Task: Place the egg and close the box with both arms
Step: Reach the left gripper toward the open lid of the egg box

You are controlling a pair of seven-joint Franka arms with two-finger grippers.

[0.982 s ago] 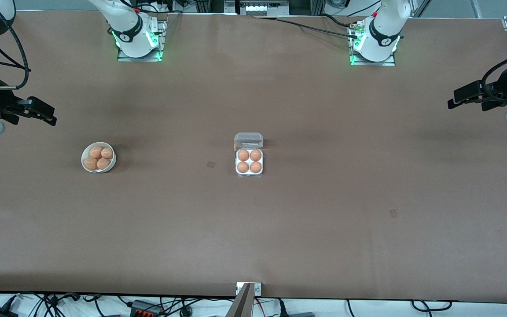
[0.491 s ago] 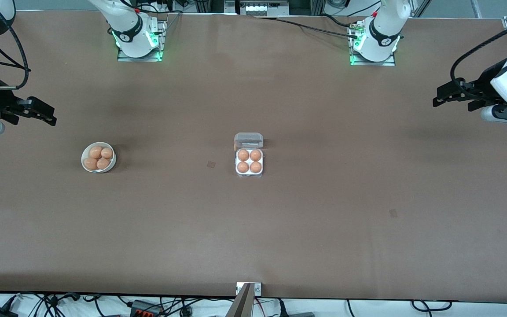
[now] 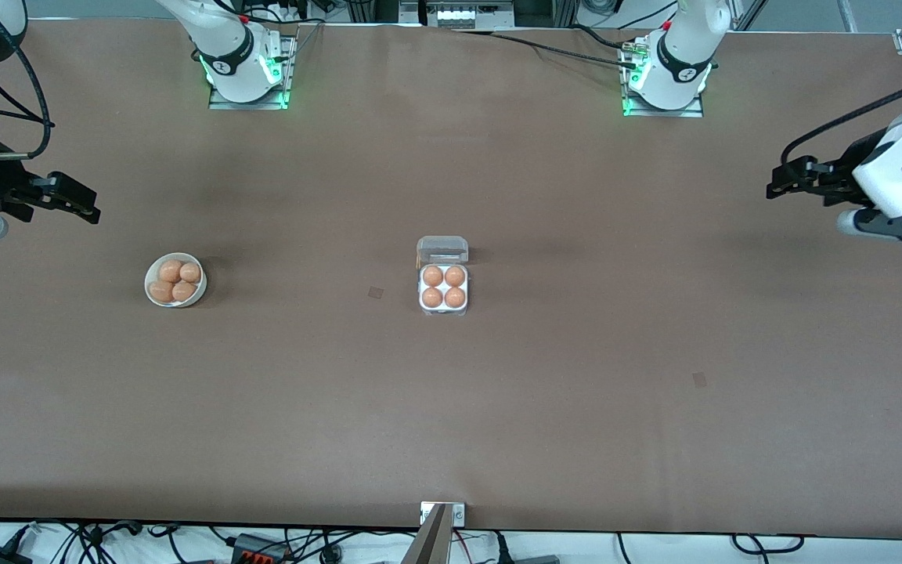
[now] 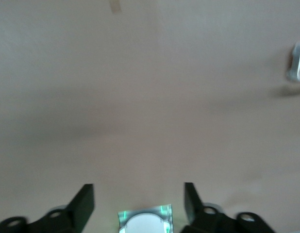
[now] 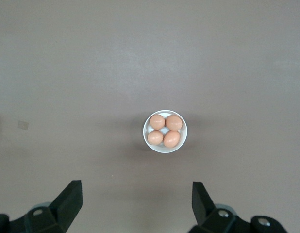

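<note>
The box [image 3: 443,287] sits mid-table, its white tray holding brown eggs [image 3: 444,286] in all of its cells. Its clear lid [image 3: 442,249] stands open at the edge nearer the bases. A sliver of the box shows in the left wrist view [image 4: 299,63]. My left gripper [image 3: 780,182] is open and empty, high over the left arm's end of the table. My right gripper [image 3: 84,206] is open and empty, high over the right arm's end. A white bowl [image 3: 155,276] with several eggs [image 3: 175,281] lies near it and shows in the right wrist view [image 5: 165,148].
The brown table [image 3: 576,376] has two small tape marks, one [image 3: 375,292] beside the box and one [image 3: 699,379] nearer the front camera. The arm bases [image 3: 246,70] stand at the table's edge by the cables. A metal bracket [image 3: 442,513] sits on the edge nearest the front camera.
My left gripper has moved inward over the table from its end, and its wrist has turned. The right arm, the box and the bowl have not moved.
</note>
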